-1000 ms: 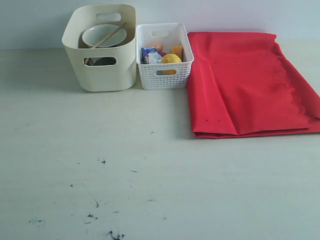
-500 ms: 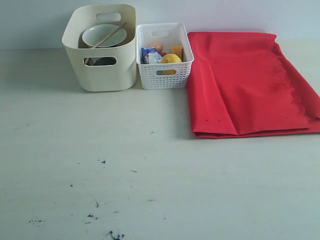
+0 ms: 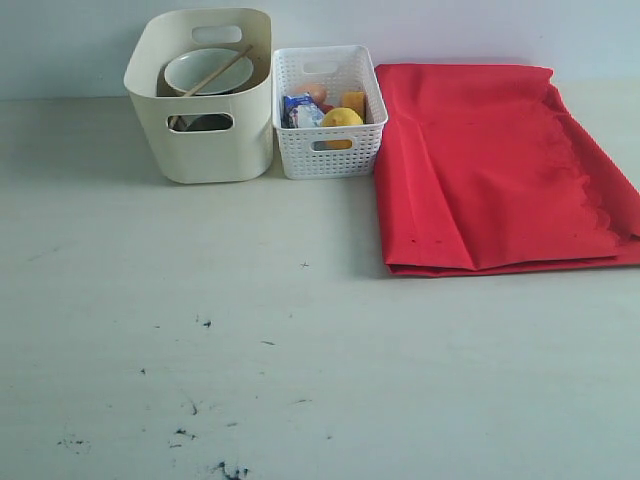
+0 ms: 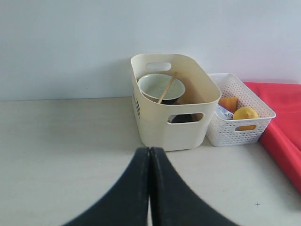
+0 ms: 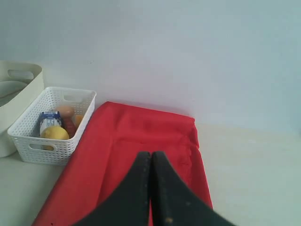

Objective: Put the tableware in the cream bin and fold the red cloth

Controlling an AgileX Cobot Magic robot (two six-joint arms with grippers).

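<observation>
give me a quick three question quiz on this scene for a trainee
1. True or false: the pale green bowl sits inside the cream bin.
2. Where does the red cloth lie? A) on the table, beside the white basket B) inside the cream bin C) draped over the bowl
3. Fill in: the left pincer and the right pincer are both ____ (open or shut).

Key: 1 true; 2 A; 3 shut
</observation>
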